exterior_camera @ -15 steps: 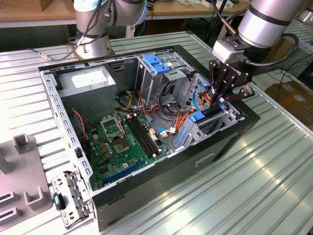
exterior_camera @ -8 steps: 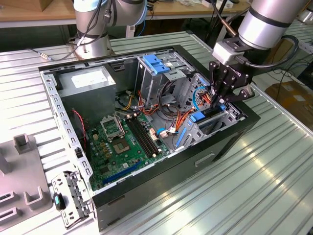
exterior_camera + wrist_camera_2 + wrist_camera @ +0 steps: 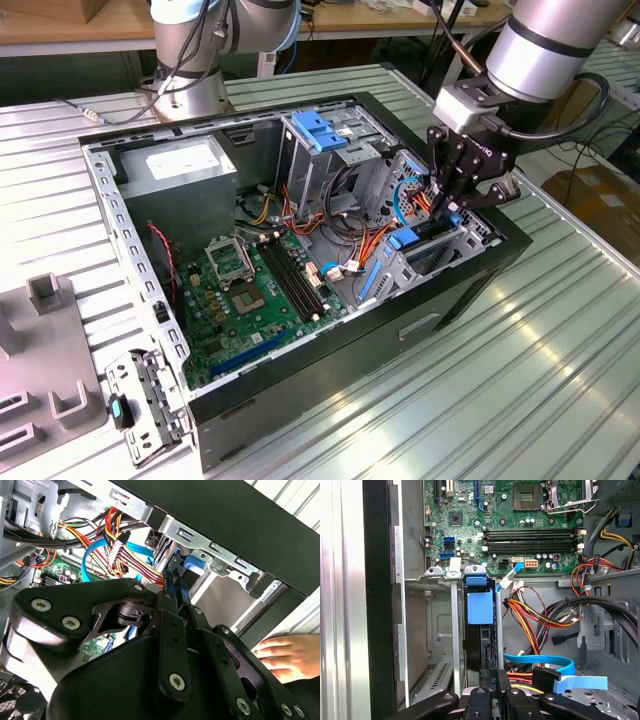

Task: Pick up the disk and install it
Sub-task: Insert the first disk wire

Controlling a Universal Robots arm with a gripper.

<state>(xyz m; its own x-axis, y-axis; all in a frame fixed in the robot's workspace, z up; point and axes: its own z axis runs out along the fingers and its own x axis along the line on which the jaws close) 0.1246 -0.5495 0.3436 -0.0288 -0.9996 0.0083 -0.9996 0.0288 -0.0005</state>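
Surface: ribbed silver metal surface (image 3: 560, 370) carrying the whole set-up.
Case: open black-and-grey desktop computer case (image 3: 480, 275), lying on its side, interior exposed.
Motherboard: green circuit board (image 3: 240, 300) on the case floor, with black memory slots (image 3: 532, 537) and an empty processor socket.
Power supply: large grey box with a white sticker (image 3: 180, 165) at the far corner of the case.
Drive bay: grey sheet-metal bay (image 3: 445, 630) against the case wall, on the exterior view's right.
Cables: orange, red, yellow and black wire bundle (image 3: 540, 617) and flat blue data cable (image 3: 545, 662), just beside the bay.
Hand: black linkage-fingered hand (image 3: 447, 205) on the silver arm, lowered into the bay, fingers closed on the disk's upper edge.
Disk: thin black hard drive with blue plastic rails (image 3: 480, 630), standing on edge between the bay's rails, mostly inside the bay.
Person: a hand (image 3: 290, 655) rests outside the case wall.
Progress: pick-up is judged complete; insertion is well advanced. Full seating cannot be confirmed, and release is not yet done.
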